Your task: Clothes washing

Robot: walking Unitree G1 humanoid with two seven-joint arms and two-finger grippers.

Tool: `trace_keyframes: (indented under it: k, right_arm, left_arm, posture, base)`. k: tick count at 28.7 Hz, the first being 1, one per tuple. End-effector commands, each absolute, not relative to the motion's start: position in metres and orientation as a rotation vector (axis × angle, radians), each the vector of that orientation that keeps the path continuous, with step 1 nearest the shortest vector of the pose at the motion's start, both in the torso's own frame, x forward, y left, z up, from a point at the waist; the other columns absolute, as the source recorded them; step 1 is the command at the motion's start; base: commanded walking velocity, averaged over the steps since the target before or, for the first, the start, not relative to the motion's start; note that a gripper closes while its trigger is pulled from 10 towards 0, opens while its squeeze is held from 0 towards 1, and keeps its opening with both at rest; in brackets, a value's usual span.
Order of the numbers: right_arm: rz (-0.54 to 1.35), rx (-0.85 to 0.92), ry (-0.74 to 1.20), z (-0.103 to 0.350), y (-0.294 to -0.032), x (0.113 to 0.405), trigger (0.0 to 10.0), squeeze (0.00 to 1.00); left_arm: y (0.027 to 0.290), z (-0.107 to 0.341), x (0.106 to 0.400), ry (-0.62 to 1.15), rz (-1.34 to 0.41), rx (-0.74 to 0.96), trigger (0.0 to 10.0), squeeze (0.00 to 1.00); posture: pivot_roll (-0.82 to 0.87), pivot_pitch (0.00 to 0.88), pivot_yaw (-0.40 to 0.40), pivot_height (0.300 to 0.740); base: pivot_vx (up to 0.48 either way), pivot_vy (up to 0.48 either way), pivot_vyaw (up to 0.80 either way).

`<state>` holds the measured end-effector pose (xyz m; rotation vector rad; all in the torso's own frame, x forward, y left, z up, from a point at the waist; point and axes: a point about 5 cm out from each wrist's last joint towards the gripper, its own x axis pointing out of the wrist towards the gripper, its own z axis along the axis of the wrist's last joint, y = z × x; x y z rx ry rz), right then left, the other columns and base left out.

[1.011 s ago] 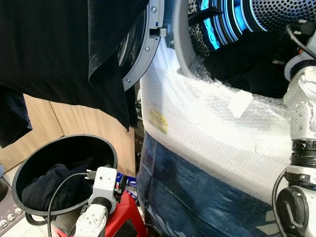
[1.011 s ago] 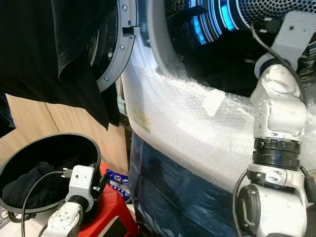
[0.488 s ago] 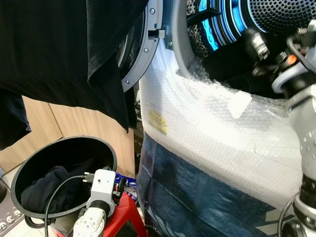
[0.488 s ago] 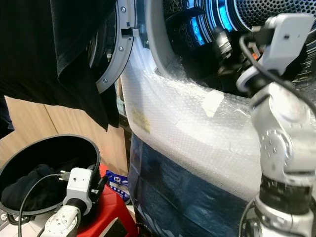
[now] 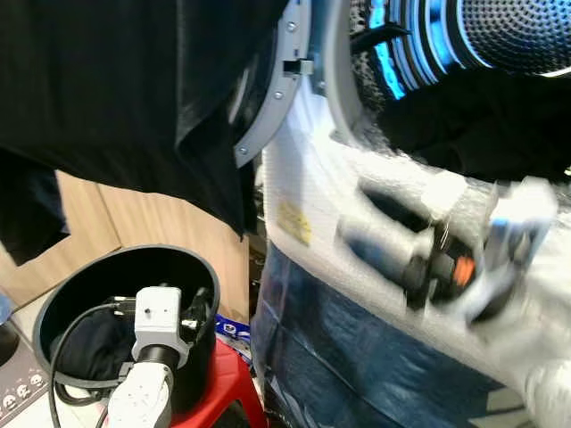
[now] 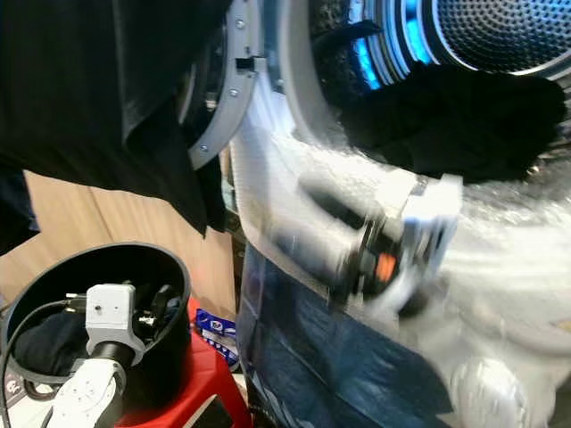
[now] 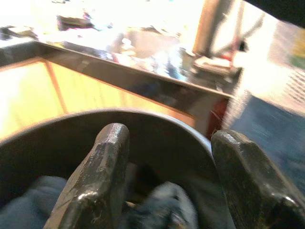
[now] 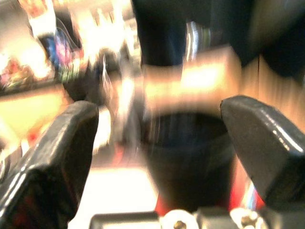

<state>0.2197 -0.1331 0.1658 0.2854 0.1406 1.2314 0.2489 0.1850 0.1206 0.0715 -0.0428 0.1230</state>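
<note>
right gripper (image 8: 157, 157) released and empty, arm blurred in front of the washer's bubble-wrapped front (image 5: 375, 223), with the dark laundry (image 6: 455, 116) above it in the drum mouth. left gripper (image 7: 167, 181) released, poised over more dark clothes (image 5: 94, 343) in the black bucket (image 5: 201, 276) below. judgement: close only once fabric sits between the fingers, then lift clear of the rim.

The left gripper (image 7: 167, 181) hangs low over the black bin (image 5: 89, 285), fingers (image 7: 95, 181) spread. The right gripper (image 8: 157, 157), blurred, is also spread, empty.
</note>
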Motion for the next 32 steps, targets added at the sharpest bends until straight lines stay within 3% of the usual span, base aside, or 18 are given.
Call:
trace_keyframes:
  k: [1,3,4,5,10,20,21,22,26,27,28,30,32]
  right_arm:
    - [1.131,0.264,0.289,0.121,-0.142,0.225,10.0,0.6]
    - [1.084,0.276,0.326,0.108,-0.146,0.226,10.0,0.6]
    - [1.019,0.297,0.372,0.091,-0.152,0.228,10.0,1.0]
    - [1.019,0.297,0.372,0.091,-0.152,0.228,10.0,1.0]
    - [0.601,0.367,0.656,-0.003,-0.179,0.226,10.0,1.0]
    - [0.286,0.299,0.839,-0.053,-0.178,0.209,10.0,1.0]
    - [0.225,0.283,0.87,-0.06,-0.178,0.205,10.0,0.47]
    - [0.174,0.264,0.896,-0.065,-0.178,0.2,10.0,0.0]
    - [0.088,0.234,0.958,-0.077,-0.178,0.19,10.0,0.0]
    - [0.09,0.23,0.967,-0.079,-0.177,0.187,10.0,1.0]
    - [0.079,0.231,0.978,-0.081,-0.176,0.184,10.0,1.0]
    - [0.031,0.218,0.991,-0.085,-0.178,0.178,10.0,1.0]
    - [0.006,0.213,0.998,-0.087,-0.18,0.176,10.0,0.0]
  left_arm:
    - [0.19,0.133,0.247,-0.098,0.159,0.064,10.0,0.0]
    - [0.191,0.135,0.247,-0.101,0.166,0.059,10.0,0.0]
    - [0.193,0.136,0.246,-0.101,0.176,0.043,10.0,0.0]
    - [0.193,0.136,0.246,-0.101,0.176,0.043,10.0,0.0]
    - [0.214,0.136,0.236,-0.081,0.287,-0.051,10.0,0.0]
    - [0.223,0.134,0.234,-0.061,0.334,-0.057,10.0,0.0]
    - [0.227,0.133,0.233,-0.055,0.359,-0.073,10.0,0.0]
    - [0.233,0.134,0.233,-0.055,0.384,-0.09,10.0,0.0]
    - [0.243,0.132,0.229,-0.04,0.452,-0.143,10.0,0.0]
    - [0.245,0.132,0.229,-0.042,0.474,-0.201,10.0,0.0]
    - [0.249,0.131,0.228,-0.039,0.482,-0.23,10.0,1.0]
    - [0.256,0.128,0.229,-0.009,0.489,-0.265,10.0,1.0]
    - [0.265,0.126,0.229,0.016,0.497,-0.285,10.0,1.0]
  posture:
    - [0.11,0.024,-0.048,0.74]
    - [0.12,0.024,-0.05,0.74]
    - [0.13,0.024,-0.054,0.74]
    - [0.13,0.024,-0.054,0.74]
    - [0.18,0.038,-0.076,0.74]
    - [0.17,0.032,-0.046,0.74]
    - [0.17,0.027,-0.053,0.74]
    - [0.17,0.021,-0.05,0.74]
    - [0.16,0.0,-0.03,0.74]
    - [0.17,0.0,-0.029,0.74]
    - [0.16,0.0,-0.022,0.74]
    - [0.15,0.0,-0.014,0.74]
    - [0.15,0.0,0.004,0.74]
  base:
    - [0.0,0.0,0.0]
    - [0.0,0.0,0.0]
    - [0.0,0.0,0.0]
    - [0.0,0.0,0.0]
    - [0.0,0.0,0.0]
    - [0.0,0.0,0.0]
    - [0.0,0.0,0.0]
    - [0.0,0.0,0.0]
    - [0.0,0.0,0.0]
    - [0.0,0.0,0.0]
    - [0.0,0.0,0.0]
    - [0.0,0.0,0.0]
    - [0.0,0.0,0.0]
